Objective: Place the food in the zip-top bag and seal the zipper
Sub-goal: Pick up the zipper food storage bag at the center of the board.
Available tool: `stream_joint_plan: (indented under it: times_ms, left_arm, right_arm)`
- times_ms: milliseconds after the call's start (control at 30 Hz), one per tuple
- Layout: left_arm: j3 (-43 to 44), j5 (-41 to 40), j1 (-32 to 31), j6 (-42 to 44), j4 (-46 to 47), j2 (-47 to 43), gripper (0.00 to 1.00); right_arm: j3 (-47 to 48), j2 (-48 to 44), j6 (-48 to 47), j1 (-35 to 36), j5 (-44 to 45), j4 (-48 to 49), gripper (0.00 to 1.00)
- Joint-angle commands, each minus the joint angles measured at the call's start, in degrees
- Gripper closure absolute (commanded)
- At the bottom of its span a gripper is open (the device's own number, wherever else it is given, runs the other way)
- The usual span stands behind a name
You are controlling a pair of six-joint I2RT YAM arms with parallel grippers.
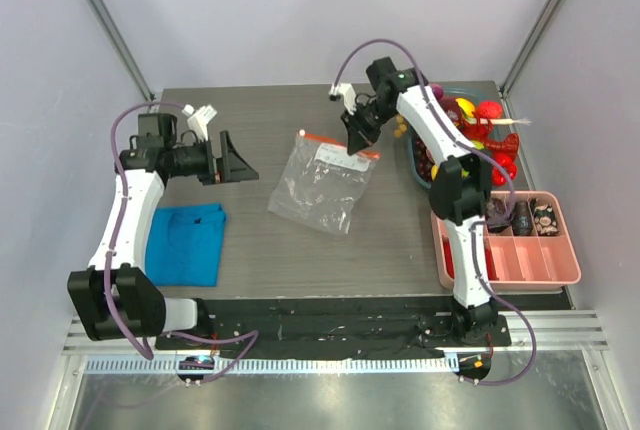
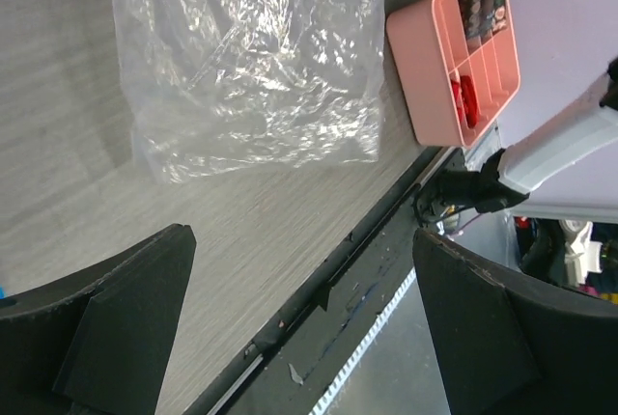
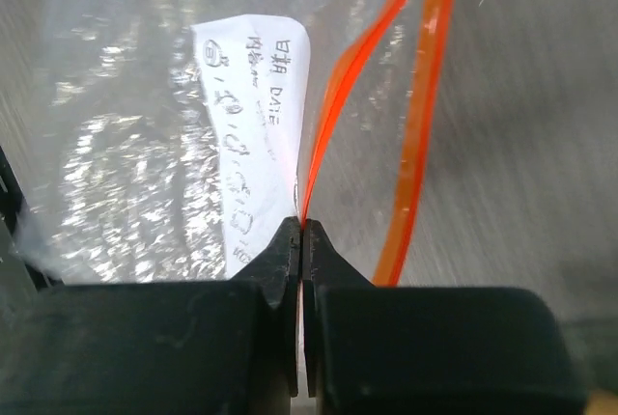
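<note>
The clear zip-top bag point(image 1: 320, 185) hangs from my right gripper over mid-table, its orange-red zipper point(image 1: 340, 144) along the far edge. My right gripper point(image 1: 356, 140) is shut on one lip of that zipper point(image 3: 338, 96), right beside the white label point(image 3: 253, 125). The other lip point(image 3: 425, 106) curves away from it, so the mouth gapes a little. The food point(image 1: 472, 122), red and yellow toy pieces, is piled in a dark bowl at the far right. My left gripper point(image 1: 235, 160) hangs open to the left of the bag point(image 2: 251, 58), holding nothing between its fingers point(image 2: 145, 299).
A pink compartment tray point(image 1: 520, 260) with small items sits at the near right, also in the left wrist view point(image 2: 435, 68). A folded blue cloth point(image 1: 185, 240) lies at the near left. The table's front edge and black rail point(image 2: 367, 270) run below my left gripper.
</note>
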Motion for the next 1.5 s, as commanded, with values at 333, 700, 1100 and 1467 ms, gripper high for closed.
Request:
stream_joint_plan:
  times_ms: [333,700,1100,1467]
  left_arm:
    - [17.6,-9.7,0.2,-3.0,-2.1,-5.0,0.00]
    - [21.8,-15.7,-6.9,18.1,-12.0,-2.1,0.00]
    - [30.0,-30.8,-28.5,31.8,-19.7,8.0,0.18]
    - [29.4,-34.4,-33.9,29.0,-17.6,11.7,0.41]
  right_arm:
    - [-38.5,-42.4,-16.2,21.0,31.5,32.8,0.99]
    - [-74.7,-57.3,-38.2,34.2,47.8,65.6,0.99]
    - [-81.6,-62.8,-46.2,38.7,47.5,70.9,0.99]
    - [-85.6,-64.8,-50.1,41.6,47.9,74.4,0.99]
